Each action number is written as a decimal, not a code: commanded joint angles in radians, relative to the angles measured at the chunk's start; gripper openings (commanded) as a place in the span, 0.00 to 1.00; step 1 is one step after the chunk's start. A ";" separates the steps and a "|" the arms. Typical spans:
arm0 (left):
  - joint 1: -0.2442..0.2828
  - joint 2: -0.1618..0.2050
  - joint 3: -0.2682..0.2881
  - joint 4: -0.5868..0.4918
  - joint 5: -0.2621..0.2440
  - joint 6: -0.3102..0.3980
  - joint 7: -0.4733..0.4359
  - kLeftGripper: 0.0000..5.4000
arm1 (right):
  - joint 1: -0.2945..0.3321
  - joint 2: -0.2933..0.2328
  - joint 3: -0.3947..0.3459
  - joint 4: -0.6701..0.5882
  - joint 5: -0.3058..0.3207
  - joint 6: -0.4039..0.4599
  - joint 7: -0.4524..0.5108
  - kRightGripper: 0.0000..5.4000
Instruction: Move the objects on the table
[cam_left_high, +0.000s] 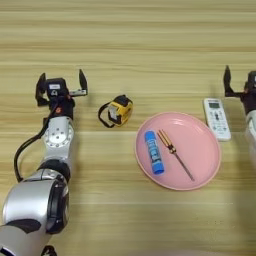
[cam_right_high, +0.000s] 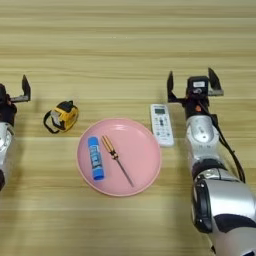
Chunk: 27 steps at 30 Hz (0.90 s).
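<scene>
Objects, four in all. Glue stick (cam_left_high: 154, 152) and screwdriver (cam_left_high: 175, 161) lie side by side inside the pink plate (cam_left_high: 207, 162), apart from each other; the stick toward 9 o'clock, the driver near centre, tip pointing to 5 o'clock. Tape measure (cam_left_high: 117, 111) sits on the bare table (cam_left_high: 128, 45) off the plate's 10 o'clock, well clear of the rim. Remote (cam_right_high: 161, 124) lies on the table just beside the rim at 2 o'clock.

Left gripper (cam_left_high: 61, 82) spread wide, empty, at 9 o'clock from the tape. Right gripper (cam_right_high: 194, 84) spread wide, empty, at 1 o'clock from the remote.

Judgement: if the plate is the goal, half done; tape and remote left.
</scene>
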 joint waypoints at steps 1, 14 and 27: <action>-0.008 -0.001 -0.002 0.001 0.012 -0.002 0.002 1.00 | -0.035 0.038 0.024 -0.062 0.026 -0.050 0.096 1.00; -0.005 -0.006 -0.006 -0.001 0.014 -0.012 0.006 1.00 | 0.075 0.152 0.186 -0.405 0.146 0.014 0.494 1.00; -0.014 -0.031 -0.022 0.002 0.029 -0.011 0.044 1.00 | 0.059 0.160 0.222 -0.381 0.126 0.095 0.528 1.00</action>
